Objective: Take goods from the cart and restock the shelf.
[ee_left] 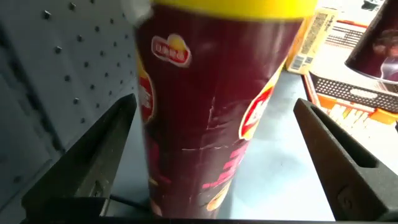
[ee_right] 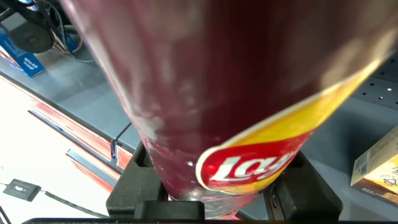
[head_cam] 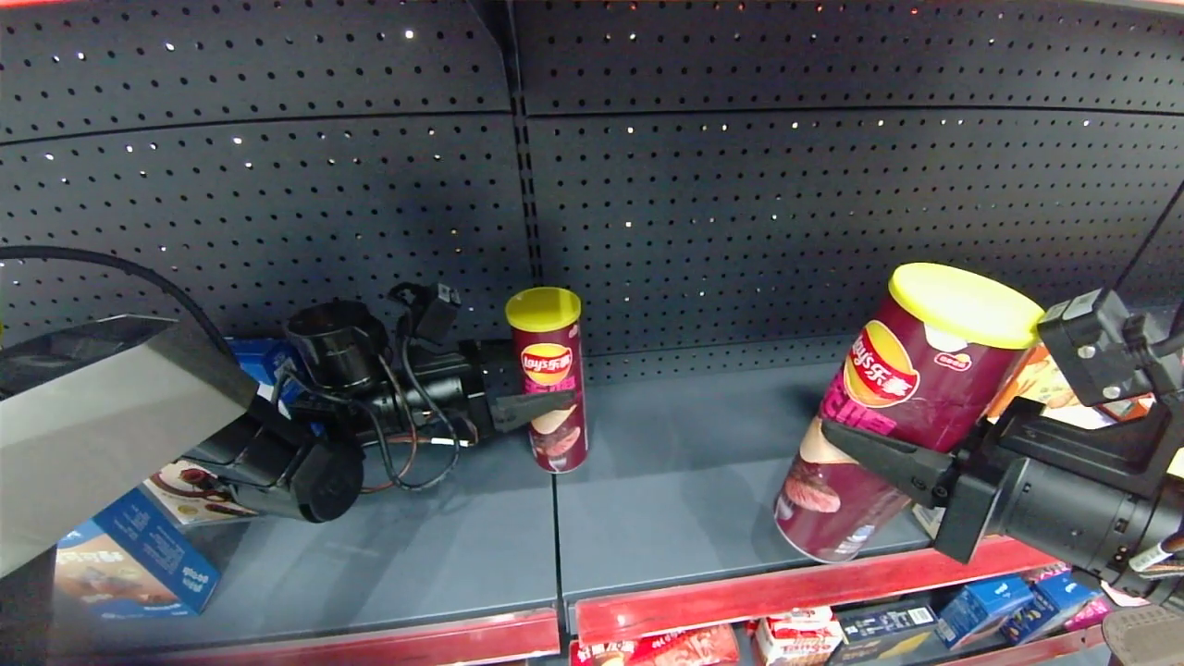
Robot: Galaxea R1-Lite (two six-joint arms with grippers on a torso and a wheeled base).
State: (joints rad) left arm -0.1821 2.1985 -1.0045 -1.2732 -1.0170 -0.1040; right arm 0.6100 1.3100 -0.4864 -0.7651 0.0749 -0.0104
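A maroon chips can with a yellow lid (head_cam: 548, 370) stands upright on the grey shelf (head_cam: 675, 481), close to the pegboard back wall. My left gripper (head_cam: 546, 407) is open around it; in the left wrist view the can (ee_left: 205, 56) sits between the spread fingers (ee_left: 93, 162) with a gap on each side. A second, identical chips can (head_cam: 888, 407) hangs tilted above the shelf's front right edge, with my right gripper (head_cam: 874, 453) shut on its lower body. The right wrist view shows that can (ee_right: 205, 87) clamped in the gripper (ee_right: 224, 199).
Blue snack boxes (head_cam: 139, 555) lie on the shelf at the left, under my left arm. An orange box (head_cam: 1027, 379) stands at the far right behind the held can. The shelf's red front rail (head_cam: 786, 587) runs below, with packaged goods (head_cam: 925, 624) on the lower shelf.
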